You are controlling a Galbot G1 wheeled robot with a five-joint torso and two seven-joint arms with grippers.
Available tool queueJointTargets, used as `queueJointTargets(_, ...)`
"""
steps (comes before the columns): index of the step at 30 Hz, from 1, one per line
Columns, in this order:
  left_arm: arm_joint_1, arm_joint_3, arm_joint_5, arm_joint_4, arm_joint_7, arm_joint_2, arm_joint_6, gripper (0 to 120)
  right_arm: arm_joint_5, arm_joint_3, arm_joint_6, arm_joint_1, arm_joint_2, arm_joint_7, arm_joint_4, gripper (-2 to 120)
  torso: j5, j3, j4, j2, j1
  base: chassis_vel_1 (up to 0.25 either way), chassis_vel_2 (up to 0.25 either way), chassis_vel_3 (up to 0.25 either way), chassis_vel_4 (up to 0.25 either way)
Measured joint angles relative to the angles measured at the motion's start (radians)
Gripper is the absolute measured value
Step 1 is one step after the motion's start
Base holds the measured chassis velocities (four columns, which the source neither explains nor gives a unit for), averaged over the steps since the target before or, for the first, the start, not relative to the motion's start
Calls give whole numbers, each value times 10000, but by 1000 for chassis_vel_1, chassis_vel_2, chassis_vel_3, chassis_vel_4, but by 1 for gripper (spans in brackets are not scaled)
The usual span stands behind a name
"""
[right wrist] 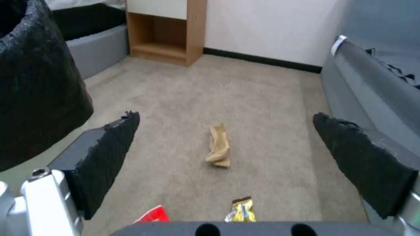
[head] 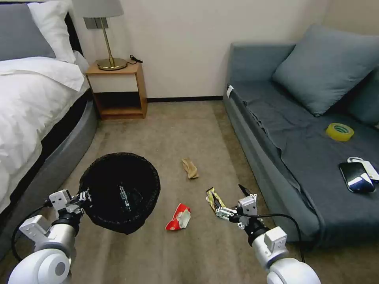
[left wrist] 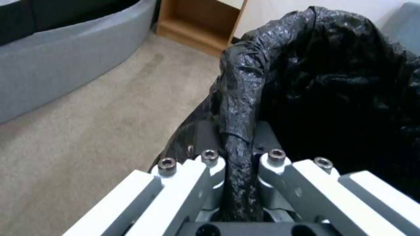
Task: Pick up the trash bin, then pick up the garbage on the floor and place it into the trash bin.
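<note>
Your left claw [left wrist: 238,170] clamped on trash bin [head: 120,191] rim; right claw [right wrist: 227,154] spread wide, yellow wrapper [head: 214,200] at its 6 o'clock.

Trash bin [head: 120,191] left of 3 floor wrappers [head: 178,217].

Left pincer [left wrist: 238,164] clamped on trash bin [left wrist: 245,85] rim

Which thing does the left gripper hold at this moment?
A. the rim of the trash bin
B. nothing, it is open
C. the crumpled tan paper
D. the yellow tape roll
A: in the left wrist view the left gripper is shut on the bag-covered rim of the trash bin.
</note>
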Motion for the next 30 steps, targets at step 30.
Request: queueJointTargets(30,165,-469,86,474,199,87,-42,4,3503,-3933,-1461,4450,-2087,984,-3967,100,-2,0,-1,-1,0,-32,33,29,-33)
